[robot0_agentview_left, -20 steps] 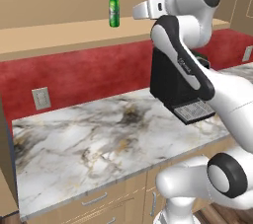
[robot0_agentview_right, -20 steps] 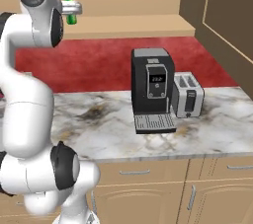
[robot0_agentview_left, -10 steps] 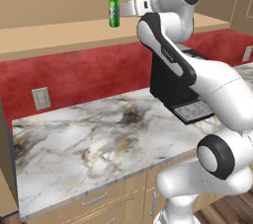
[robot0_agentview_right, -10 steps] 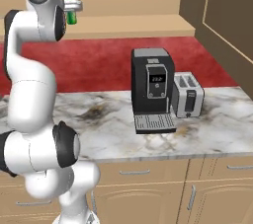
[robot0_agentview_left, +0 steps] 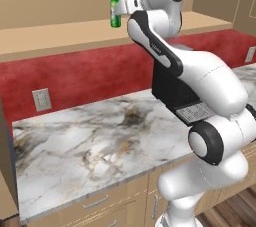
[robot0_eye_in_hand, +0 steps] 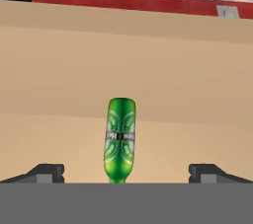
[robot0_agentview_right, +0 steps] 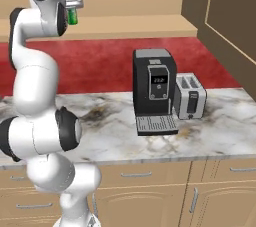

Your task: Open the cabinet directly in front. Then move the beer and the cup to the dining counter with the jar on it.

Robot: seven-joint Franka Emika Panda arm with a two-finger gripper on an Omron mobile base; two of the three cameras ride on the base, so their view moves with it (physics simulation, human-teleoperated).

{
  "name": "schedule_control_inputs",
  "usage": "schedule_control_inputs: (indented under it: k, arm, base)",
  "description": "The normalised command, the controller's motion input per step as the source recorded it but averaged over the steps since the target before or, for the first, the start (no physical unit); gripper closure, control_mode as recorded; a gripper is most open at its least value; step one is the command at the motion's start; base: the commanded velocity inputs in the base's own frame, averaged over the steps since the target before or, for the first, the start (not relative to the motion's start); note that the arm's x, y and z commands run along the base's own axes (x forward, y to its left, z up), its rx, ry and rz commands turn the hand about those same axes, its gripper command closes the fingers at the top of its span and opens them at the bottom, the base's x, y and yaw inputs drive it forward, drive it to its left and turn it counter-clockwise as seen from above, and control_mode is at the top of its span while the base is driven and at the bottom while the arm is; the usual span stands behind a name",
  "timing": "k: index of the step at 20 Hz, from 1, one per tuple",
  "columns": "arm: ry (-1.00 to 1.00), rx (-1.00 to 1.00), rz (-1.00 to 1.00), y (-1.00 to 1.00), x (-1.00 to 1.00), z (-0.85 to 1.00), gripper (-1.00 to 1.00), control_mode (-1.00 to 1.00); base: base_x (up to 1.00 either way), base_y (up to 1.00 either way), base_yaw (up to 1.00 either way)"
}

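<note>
The cabinet stands open, and its tan shelf [robot0_agentview_left: 55, 38] carries the beer [robot0_agentview_left: 115, 7], a slim green bottle standing upright. My gripper [robot0_agentview_left: 118, 9] reaches in from the right at the level of the bottle's body and is open. In the right base view the beer [robot0_agentview_right: 71, 11] shows just beyond the hand. The hand view is rolled over, so the beer [robot0_eye_in_hand: 119, 141] hangs neck-down, centred in the wide gap of my gripper [robot0_eye_in_hand: 126, 173]; nothing touches either of the fingertips [robot0_eye_in_hand: 47, 171]. The cup, the jar and the dining counter are out of view.
Below the shelf runs a marble worktop [robot0_agentview_left: 75, 146] against a red wall with an outlet [robot0_agentview_left: 41, 99]. A black coffee machine [robot0_agentview_right: 154, 91] and a toaster [robot0_agentview_right: 190, 96] stand on it. The open cabinet door [robot0_agentview_right: 232, 16] juts out at the right.
My hand has moved left along the shelf and closed the gap to the beer. The arm's elbow has swung with it. The jaws have stayed open.
</note>
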Motion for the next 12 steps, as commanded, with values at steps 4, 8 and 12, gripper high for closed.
schedule_control_inputs:
  k: [4,8,12]
  arm:
    - [0.02,0.0,0.0,0.01,0.48,0.0,-1.0,-1.0]
    - [0.02,0.0,0.0,0.0,0.41,0.0,-1.0,-1.0]
    - [0.02,0.0,0.0,0.07,0.35,-0.03,-1.0,-1.0]
  base:
    - [0.0,0.0,0.0]
    - [0.0,0.0,0.0]
    - [0.0,0.0,0.0]
